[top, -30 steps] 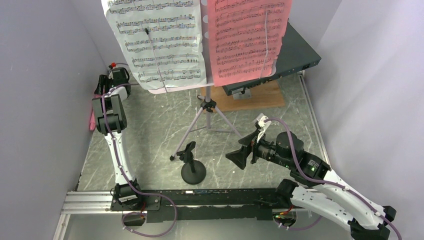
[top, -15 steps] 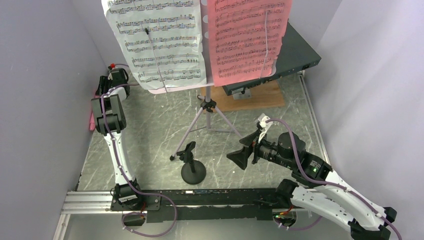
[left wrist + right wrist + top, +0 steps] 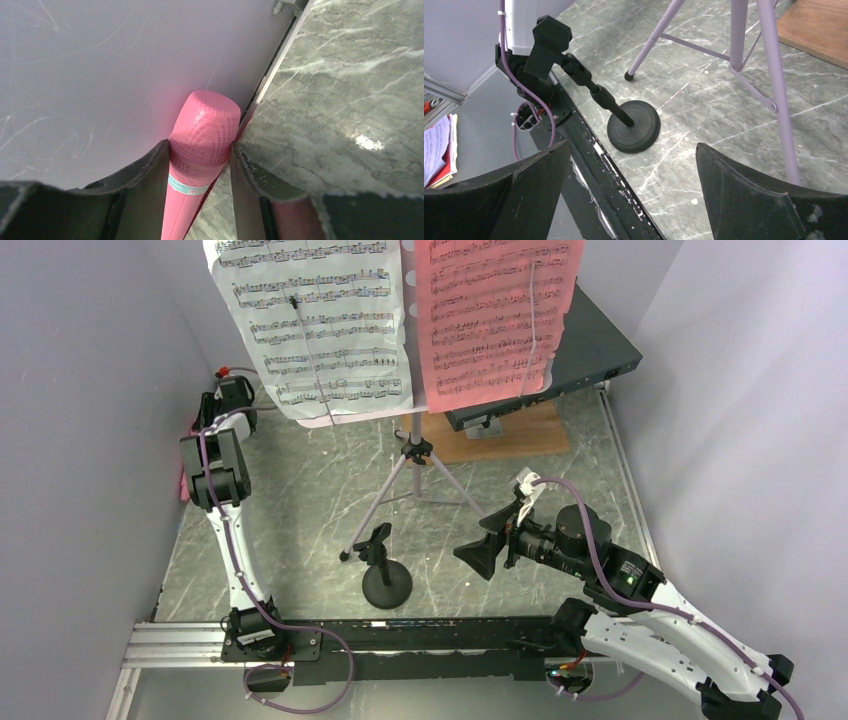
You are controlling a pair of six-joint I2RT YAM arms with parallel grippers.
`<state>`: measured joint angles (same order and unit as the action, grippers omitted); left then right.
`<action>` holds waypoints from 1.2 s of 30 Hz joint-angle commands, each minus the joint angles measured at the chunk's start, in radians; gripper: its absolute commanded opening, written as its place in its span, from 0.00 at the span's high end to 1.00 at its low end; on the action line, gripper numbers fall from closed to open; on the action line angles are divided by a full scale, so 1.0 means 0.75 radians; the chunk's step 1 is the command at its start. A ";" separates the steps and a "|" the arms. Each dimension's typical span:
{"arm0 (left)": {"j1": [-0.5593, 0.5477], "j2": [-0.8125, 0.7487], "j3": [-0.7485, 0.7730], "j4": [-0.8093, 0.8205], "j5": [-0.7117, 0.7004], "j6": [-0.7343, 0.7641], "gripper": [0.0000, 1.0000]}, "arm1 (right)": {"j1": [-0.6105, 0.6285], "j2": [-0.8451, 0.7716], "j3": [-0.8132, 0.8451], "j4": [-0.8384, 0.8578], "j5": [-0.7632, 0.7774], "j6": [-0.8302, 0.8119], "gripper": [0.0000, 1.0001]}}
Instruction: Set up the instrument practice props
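Observation:
The pink microphone (image 3: pixel 202 135) lies at the table's left edge against the wall; only a pink sliver of it (image 3: pixel 184 480) shows from above. My left gripper (image 3: pixel 200 147) is shut on its head, one finger touching each side. My right gripper (image 3: pixel 478 555) is open and empty, hovering right of the small black round-based mic stand (image 3: pixel 385 580), which also shows in the right wrist view (image 3: pixel 634 125). The pale lavender tripod (image 3: pixel 415 475) stands mid-table. It carries the lavender desk (image 3: pixel 385 412) with the white sheet (image 3: pixel 315 320) and the pink sheet (image 3: pixel 490 310).
A dark flat rack-mount box (image 3: pixel 590 350) rests on a wooden board (image 3: pixel 510 440) at the back right. Grey walls close in on the left and right. The black base rail (image 3: pixel 400 635) runs along the near edge. A tripod leg (image 3: pixel 769 75) stands near my right gripper.
My left arm has shifted slightly down. My right gripper has barely moved and stays open.

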<state>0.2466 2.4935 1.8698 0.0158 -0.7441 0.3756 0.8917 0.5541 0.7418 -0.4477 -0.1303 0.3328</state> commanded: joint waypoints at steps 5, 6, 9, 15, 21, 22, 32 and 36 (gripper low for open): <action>-0.080 -0.159 -0.205 -0.259 0.030 -0.167 0.83 | -0.001 0.036 0.041 0.074 -0.005 0.012 0.01; -0.120 -0.199 -0.228 -0.272 0.021 -0.187 0.83 | -0.003 0.044 0.033 0.086 -0.008 0.013 0.01; -0.196 -0.308 -0.312 -0.299 0.007 -0.246 0.85 | -0.002 0.073 0.012 0.116 -0.027 0.016 0.01; -0.375 -0.502 -0.561 -0.225 -0.069 -0.210 0.86 | -0.003 0.096 -0.004 0.157 -0.065 0.041 0.01; -0.246 -0.486 -0.517 -0.402 0.125 -0.347 0.48 | -0.002 0.068 0.011 0.129 -0.048 0.042 0.01; -0.230 -0.445 -0.488 -0.411 0.093 -0.332 0.42 | -0.001 0.060 0.011 0.129 -0.049 0.045 0.01; -0.190 -0.015 -0.080 -0.414 -0.182 -0.162 0.19 | -0.003 0.090 0.125 0.039 -0.060 0.023 0.01; -0.136 0.067 0.060 -0.426 -0.195 -0.104 0.17 | -0.001 0.086 0.140 -0.004 -0.043 0.013 0.01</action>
<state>0.1108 2.4378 1.8610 -0.2337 -0.9394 0.2584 0.8917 0.6270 0.7959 -0.4240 -0.1658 0.3511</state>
